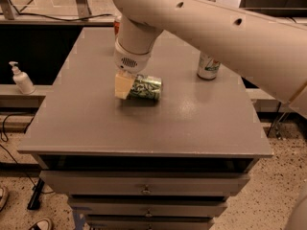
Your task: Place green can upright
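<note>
The green can [147, 87] lies on its side near the middle of the grey table [86, 119], its long axis running left to right. It is pale green with darker mottling. My gripper [123, 86] hangs down from the big cream arm and sits at the can's left end, touching or overlapping it. The can's left end is hidden behind the gripper.
A white can with green and orange marks [208, 66] stands upright at the back right of the table. A sliver of a red can [116, 26] shows behind the arm at the back. A soap bottle [21, 79] stands on a ledge to the left. Drawers sit below the table's front edge.
</note>
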You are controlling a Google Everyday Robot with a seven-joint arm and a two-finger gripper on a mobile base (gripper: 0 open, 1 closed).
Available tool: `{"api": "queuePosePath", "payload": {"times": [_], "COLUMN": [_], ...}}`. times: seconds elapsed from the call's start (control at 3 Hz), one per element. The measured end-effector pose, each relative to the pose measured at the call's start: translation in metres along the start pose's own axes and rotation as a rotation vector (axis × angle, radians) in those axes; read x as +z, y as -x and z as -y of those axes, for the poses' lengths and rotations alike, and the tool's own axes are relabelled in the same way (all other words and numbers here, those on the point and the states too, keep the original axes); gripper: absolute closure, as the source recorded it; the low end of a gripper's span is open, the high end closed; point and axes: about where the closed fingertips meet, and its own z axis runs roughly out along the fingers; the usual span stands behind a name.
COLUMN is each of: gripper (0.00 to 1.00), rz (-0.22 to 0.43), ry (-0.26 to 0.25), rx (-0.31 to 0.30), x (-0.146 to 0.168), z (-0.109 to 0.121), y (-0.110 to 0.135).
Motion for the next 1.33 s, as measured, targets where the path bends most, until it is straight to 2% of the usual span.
{"api": "queuePosePath", "payload": {"times": [0.33,0.67,1.0,1.33], "gripper": [1.00,1.00,1.00,1.00], "rz": [0.147,0.337,0.527,0.711], "ry": [-0.032,-0.038,-0.009,0.028], "rx": [-0.036,-0.052,0.010,0.132], "x": [-0.037,-0.073,-0.095,-0.112], "z": [0.010,0.021,0.026,0.022], "y": [0.007,0.000,-0.022,-0.043]}}
